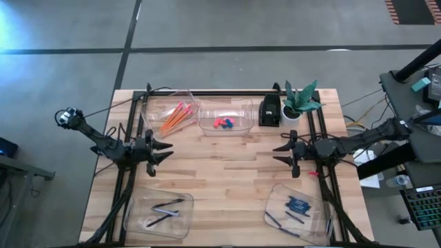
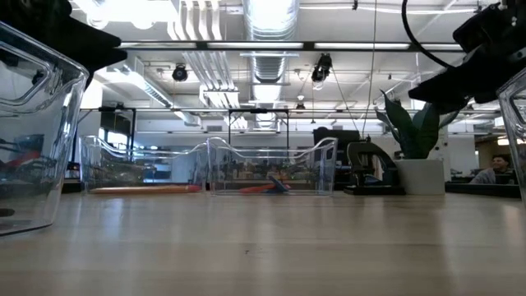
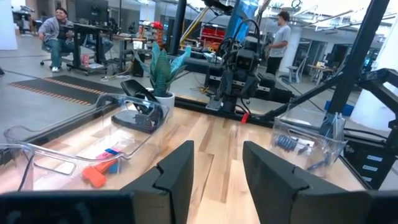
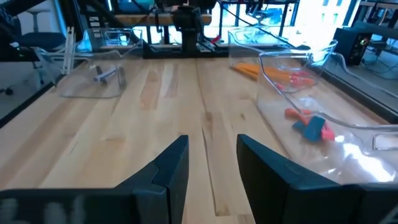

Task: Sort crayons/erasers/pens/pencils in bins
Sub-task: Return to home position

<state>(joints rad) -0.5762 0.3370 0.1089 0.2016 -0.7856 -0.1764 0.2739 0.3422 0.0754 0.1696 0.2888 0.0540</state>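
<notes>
You'll find no readable writing; four clear bins [image 1: 244, 105] hold the sorted items: pencils [image 1: 173, 116] upper left, erasers [image 1: 223, 123] upper centre, pens [image 1: 164, 211] lower left, crayons [image 1: 297, 204] lower right. Left gripper [image 1: 167, 152] and right gripper [image 1: 278, 151] hover mid-table, fingers parted, empty.

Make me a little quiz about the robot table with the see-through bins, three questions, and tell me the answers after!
1. True or false: the pencils lie loose on the table.
2. Which bin holds the erasers? A, the one beside the pencils' bin. B, the one with the pens.
3. Fill in: the left gripper and the right gripper are both ____ and hold nothing.

Key: 1 false, they are in a bin. 2 A. 3 open.
</notes>
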